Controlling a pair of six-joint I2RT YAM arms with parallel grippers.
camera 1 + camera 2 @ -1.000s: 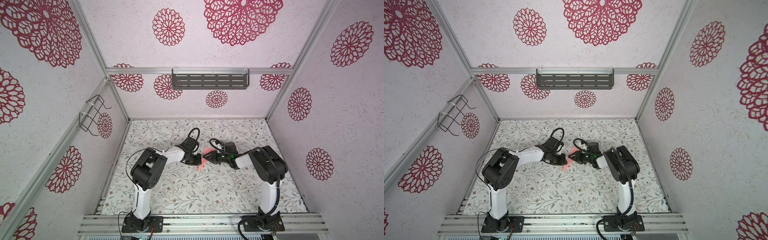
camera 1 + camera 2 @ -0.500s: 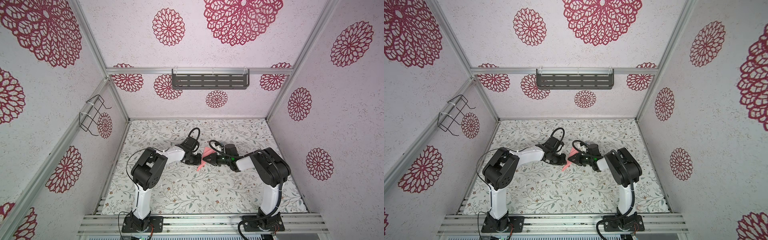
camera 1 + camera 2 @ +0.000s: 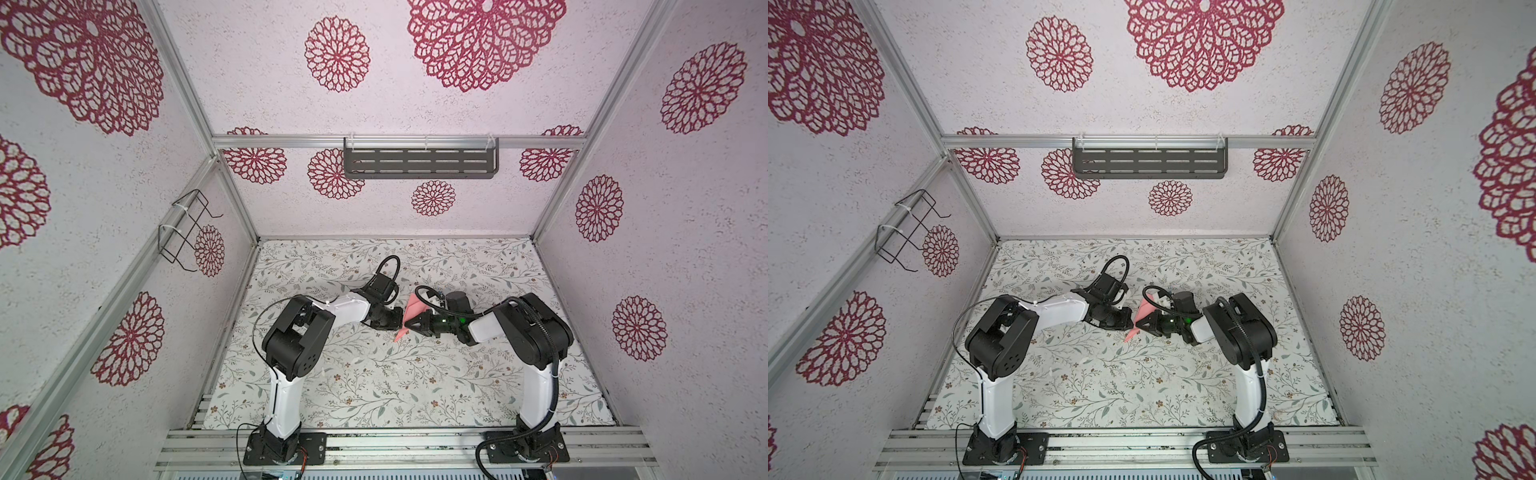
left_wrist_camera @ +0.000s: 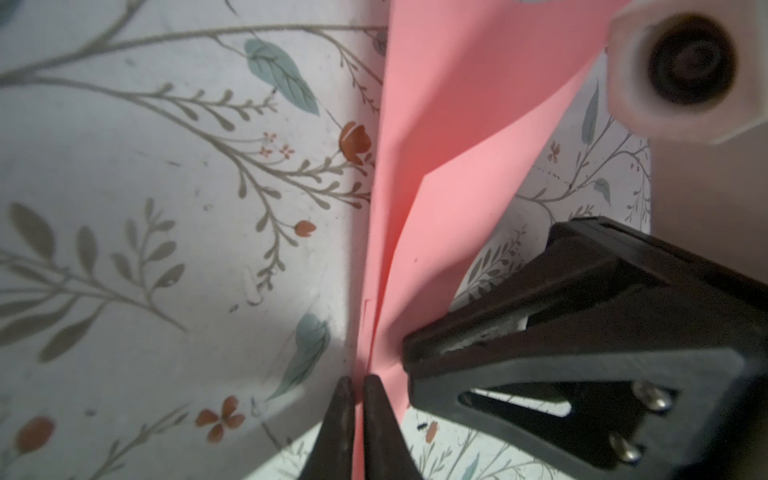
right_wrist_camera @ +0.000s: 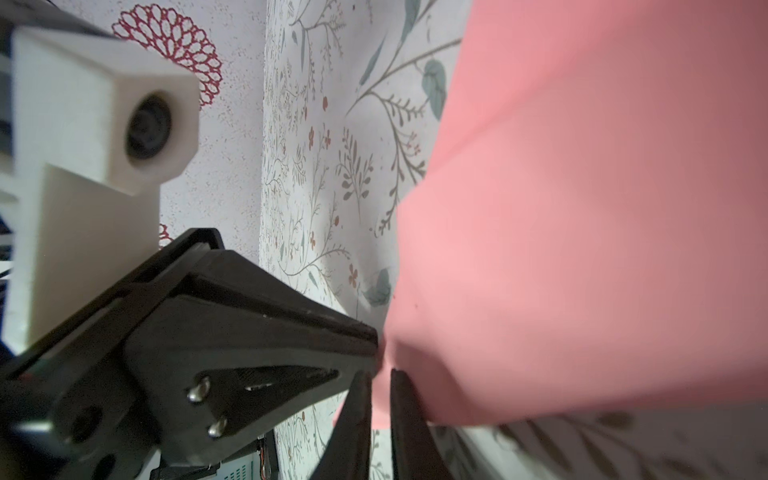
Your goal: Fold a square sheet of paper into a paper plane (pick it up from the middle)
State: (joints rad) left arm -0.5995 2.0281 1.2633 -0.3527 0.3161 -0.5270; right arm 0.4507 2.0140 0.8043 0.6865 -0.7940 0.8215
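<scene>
Both grippers are on the same little spot right now. The left gripper (image 3: pixel 400 322) and the right gripper (image 3: pixel 409 325) meet almost tip to tip over the middle of the floral mat (image 3: pixel 374 395), with the paper (image 3: pixel 415 308) caught between them. In the left wrist view, the left one's jaws are clamped on a folded edge of the pink sheet. The right wrist view shows the right one's jaws nearly together with pink between them, so we'd call that a pinch too.

Our guess at why: two grips this close on the crease keep the layers from springing open, so one arm can anchor while the other works the fold.

As for direction, in both top views the long axis runs on a diagonal. The narrow pointed end aims toward the front rail and slightly left, down low by the mat. The wider end rises toward the back wall. We can't tell whether that tip actually touches the mat.
</scene>
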